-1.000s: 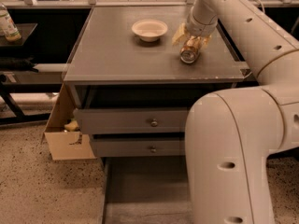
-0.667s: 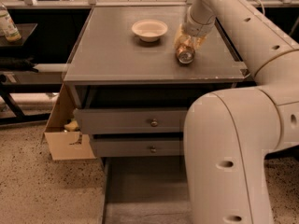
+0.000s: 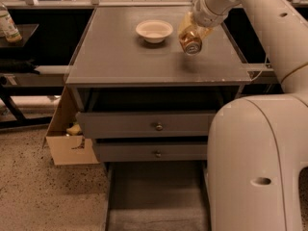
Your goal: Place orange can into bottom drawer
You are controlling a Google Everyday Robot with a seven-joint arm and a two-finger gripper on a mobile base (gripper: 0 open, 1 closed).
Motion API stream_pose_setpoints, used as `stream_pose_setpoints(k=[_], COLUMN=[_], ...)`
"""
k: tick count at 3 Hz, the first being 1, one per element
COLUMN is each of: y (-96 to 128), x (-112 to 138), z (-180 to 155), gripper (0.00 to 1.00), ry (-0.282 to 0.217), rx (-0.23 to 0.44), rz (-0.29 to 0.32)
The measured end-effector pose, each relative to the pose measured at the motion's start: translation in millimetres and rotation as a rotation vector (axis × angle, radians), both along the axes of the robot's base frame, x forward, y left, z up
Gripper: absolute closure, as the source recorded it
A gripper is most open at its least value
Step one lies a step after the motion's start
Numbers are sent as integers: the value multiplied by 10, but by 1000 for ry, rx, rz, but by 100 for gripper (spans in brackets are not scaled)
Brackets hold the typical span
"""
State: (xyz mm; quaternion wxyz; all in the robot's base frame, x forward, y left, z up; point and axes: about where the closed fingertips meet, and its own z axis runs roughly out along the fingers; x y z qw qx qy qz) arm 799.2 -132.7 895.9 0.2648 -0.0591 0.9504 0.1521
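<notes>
The orange can (image 3: pixel 191 38) is copper-orange with a silver round end facing me. It is tilted and lifted a little above the grey cabinet top (image 3: pixel 120 57), right of the white bowl. My gripper (image 3: pixel 193 29) is shut on the can from above, at the end of the white arm reaching in from the upper right. The bottom drawer (image 3: pixel 156 196) is pulled open below the two upper drawers, a shallow grey tray with a bare floor. Its right part is hidden behind my white arm body.
A white bowl (image 3: pixel 154 31) sits on the cabinet top left of the can. Two shut drawers with round knobs (image 3: pixel 158 126) are above the open one. A cardboard box (image 3: pixel 67 138) stands on the floor at the cabinet's left. A bottle (image 3: pixel 8 27) is far left.
The gripper has moved the can left and raised it off the cabinet top, closer to the bowl.
</notes>
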Motion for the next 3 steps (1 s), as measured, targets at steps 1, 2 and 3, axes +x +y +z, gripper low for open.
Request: stream_pose_setpoints(k=[1, 2, 3], y=[11, 105, 319], x=[-6, -123, -536], z=[-2, 35, 243], gripper=[100, 100, 100], ry=[-1, -37, -120], rx=[0, 4, -4], rz=[7, 97, 271])
